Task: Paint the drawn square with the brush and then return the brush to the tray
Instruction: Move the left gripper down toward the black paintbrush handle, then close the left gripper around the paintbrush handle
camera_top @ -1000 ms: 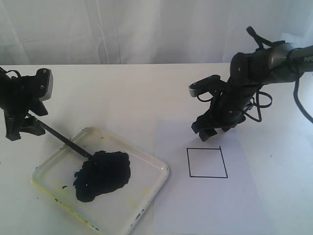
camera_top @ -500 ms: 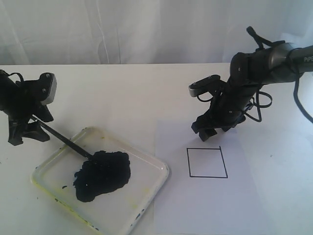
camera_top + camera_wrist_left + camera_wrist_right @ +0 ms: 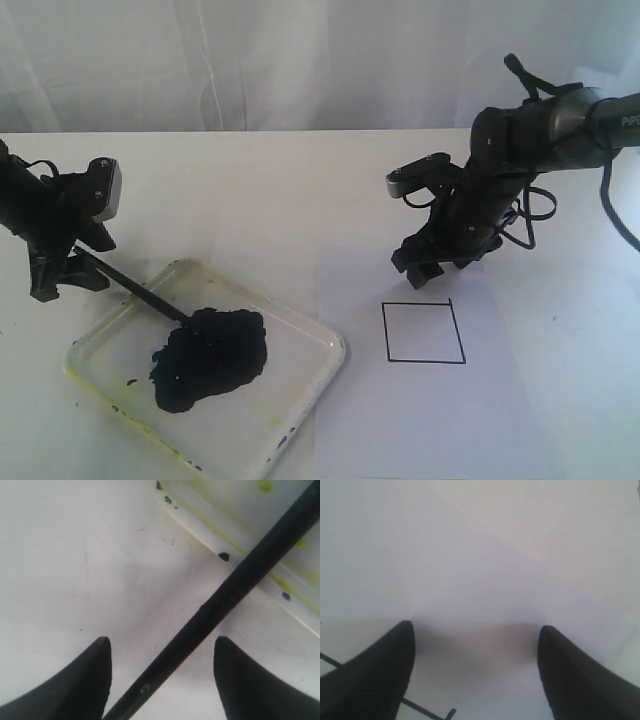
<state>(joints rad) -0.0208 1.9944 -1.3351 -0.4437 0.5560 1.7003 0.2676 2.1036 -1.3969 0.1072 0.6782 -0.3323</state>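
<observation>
Since 1 second ago the left gripper (image 3: 60, 275) has shifted a little closer to the tray (image 3: 290, 375), while the right gripper (image 3: 428, 265) has kept its place.

The tray is shallow, white and rectangular with rounded corners, its rim stained yellow-green. A lumpy black paint blob (image 3: 210, 355) sits in its middle. The brush (image 3: 130, 288) is a thin, straight, matte black stick. Its long axis runs diagonally: the tip sits at the edge of the blob, and the handle crosses the tray's rim and points away from the tray toward the left gripper.

In the left wrist view the handle (image 3: 225, 587) passes between the 2 spread fingers of the left gripper (image 3: 161, 639). It lies nearer one of them, and contact cannot be told.

Beside the tray lies a flat white paper sheet (image 3: 420, 410) bearing the drawn square (image 3: 424, 332), a thin black outline with a white inside. The right gripper (image 3: 475, 630) hangs over the paper just behind the square, its fingers apart and holding nothing.
</observation>
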